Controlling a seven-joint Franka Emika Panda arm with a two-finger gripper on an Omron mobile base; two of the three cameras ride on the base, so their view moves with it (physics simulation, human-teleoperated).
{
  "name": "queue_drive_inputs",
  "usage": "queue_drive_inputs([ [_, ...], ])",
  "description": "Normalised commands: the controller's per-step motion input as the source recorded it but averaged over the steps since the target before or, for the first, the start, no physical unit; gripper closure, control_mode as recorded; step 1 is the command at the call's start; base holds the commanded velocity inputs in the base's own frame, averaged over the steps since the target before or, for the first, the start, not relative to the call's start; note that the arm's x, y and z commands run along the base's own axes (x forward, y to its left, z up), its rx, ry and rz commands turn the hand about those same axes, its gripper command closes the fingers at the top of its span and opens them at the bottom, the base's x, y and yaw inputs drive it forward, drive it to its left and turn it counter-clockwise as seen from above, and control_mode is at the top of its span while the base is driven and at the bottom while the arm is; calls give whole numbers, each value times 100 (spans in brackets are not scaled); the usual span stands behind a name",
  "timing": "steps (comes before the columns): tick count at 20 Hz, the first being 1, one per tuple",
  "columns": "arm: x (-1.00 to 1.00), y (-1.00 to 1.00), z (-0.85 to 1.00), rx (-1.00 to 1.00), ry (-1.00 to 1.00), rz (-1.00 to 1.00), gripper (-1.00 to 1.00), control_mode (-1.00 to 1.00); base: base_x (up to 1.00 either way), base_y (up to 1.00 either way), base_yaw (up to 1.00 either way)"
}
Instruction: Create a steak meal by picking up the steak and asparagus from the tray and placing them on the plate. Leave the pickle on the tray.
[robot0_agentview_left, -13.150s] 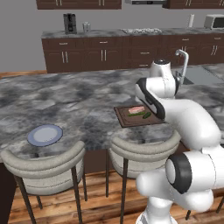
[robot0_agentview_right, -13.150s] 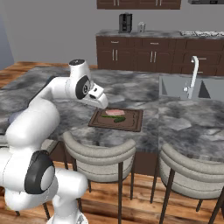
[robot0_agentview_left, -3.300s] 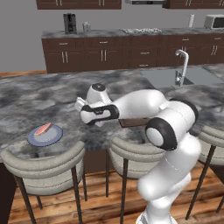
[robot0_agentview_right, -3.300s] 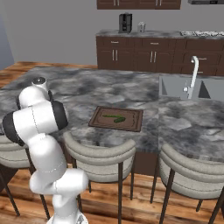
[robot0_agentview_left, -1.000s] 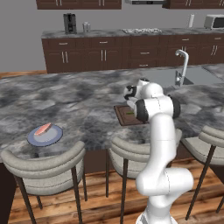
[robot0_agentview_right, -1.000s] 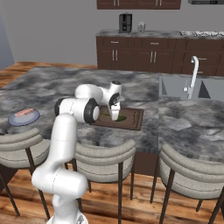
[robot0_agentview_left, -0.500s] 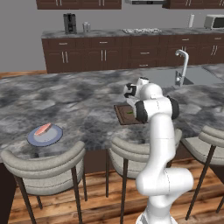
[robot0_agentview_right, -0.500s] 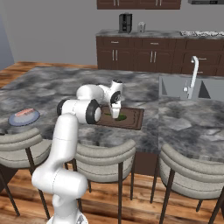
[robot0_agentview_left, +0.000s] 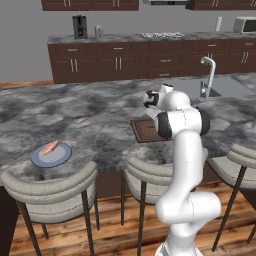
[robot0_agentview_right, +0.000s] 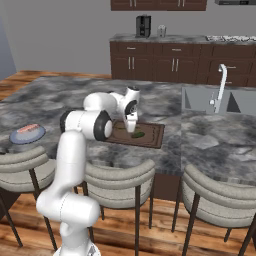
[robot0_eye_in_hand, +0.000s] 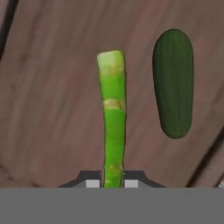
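- At the far left of the island counter (robot0_agentview_left: 100, 112), near its front edge, the plate (robot0_agentview_left: 51, 155) carries the steak (robot0_agentview_left: 49, 148); the right base view shows the same pair, the meat lying across the plate's middle.
- Well to the right of the plate lies the tray (robot0_agentview_right: 152, 135), close to the counter's near edge and above the middle stool (robot0_agentview_right: 120, 177).
- The gripper (robot0_eye_in_hand: 113, 182) is a little above the tray with its two tips pressed against either side of the asparagus (robot0_eye_in_hand: 113, 131), clenched on the stalk's near end; the rest of the stalk runs away from the hand, just above the brown board.
- Just right of the stalk in the hand view lies the pickle (robot0_eye_in_hand: 173, 82), apart from it and roughly parallel; in the right base view it sits on the tray just right of the hand.
- Further right, the sink (robot0_agentview_right: 215, 100) with its faucet (robot0_agentview_right: 220, 82) is set into the counter.
- Dark cabinets (robot0_agentview_left: 120, 62) line the far wall.
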Motion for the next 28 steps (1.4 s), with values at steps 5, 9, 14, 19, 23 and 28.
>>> queue_drive_inputs([
  [5, -90, 61, 70, 0, -2, 0, 100, -100, 0, 0, 0],
  [9, -85, 92, 66, 1, -4, 0, 100, -100, 0, 0, 0],
  [14, -77, 100, 35, 2, -12, 0, 100, -100, 0, 0, 0],
  [19, -55, 100, 12, 0, -4, 3, 100, -100, 0, 0, 0],
  [23, -8, 100, 5, 0, 0, 10, 100, -100, 0, 0, 0],
  [28, 0, 100, 12, 0, 4, 13, 100, -100, 0, 0, 0],
])
